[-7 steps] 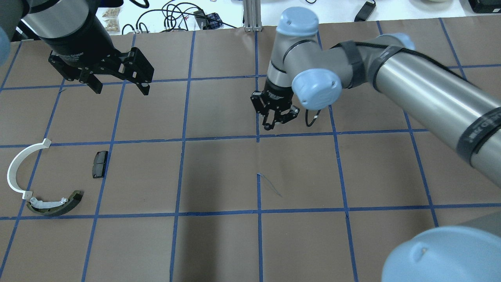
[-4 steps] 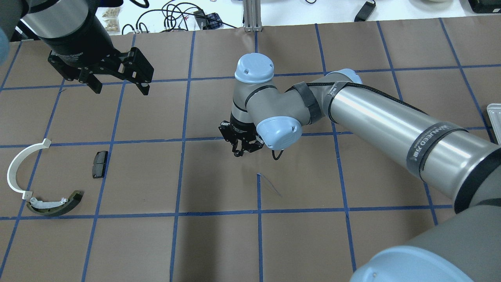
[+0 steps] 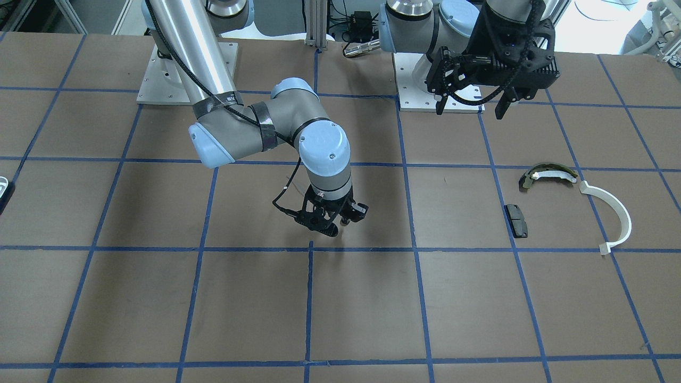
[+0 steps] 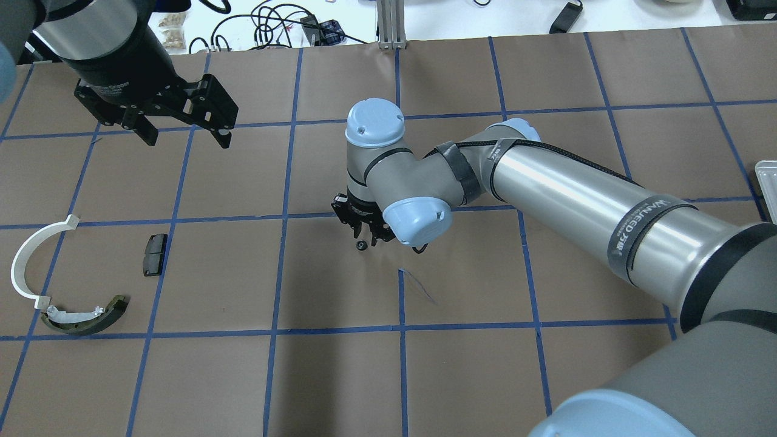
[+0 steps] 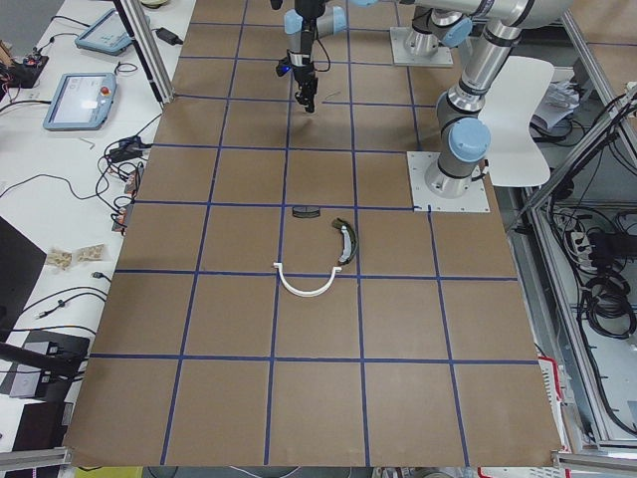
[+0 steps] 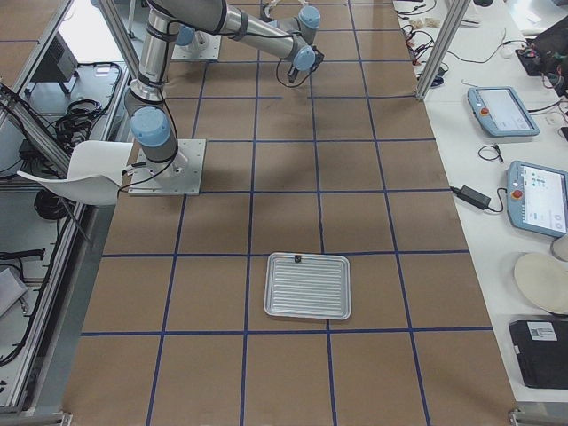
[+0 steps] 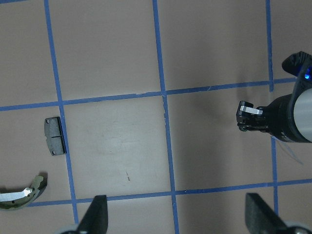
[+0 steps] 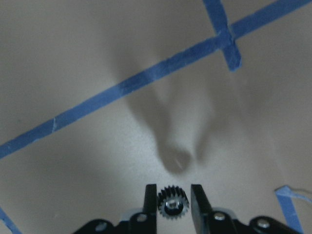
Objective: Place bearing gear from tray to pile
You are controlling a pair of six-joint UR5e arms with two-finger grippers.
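Note:
My right gripper is opening around a small black bearing gear, just above the brown table near its middle; the gear also shows in the overhead view. The pile lies far to the left: a white half-ring strip, an olive-and-white brake shoe and a small black pad. My left gripper is open and empty, hovering high behind the pile. The tray lies far on the right side.
Blue tape lines grid the brown table. My right arm's forearm stretches across the right half. A small dark part sits at the tray's far edge. Cables and tablets lie beyond the table's far edge.
My right arm has swung left and nearer with the gear, from the far middle square to just past the centre line, and is lower. The left arm and pile have not moved.

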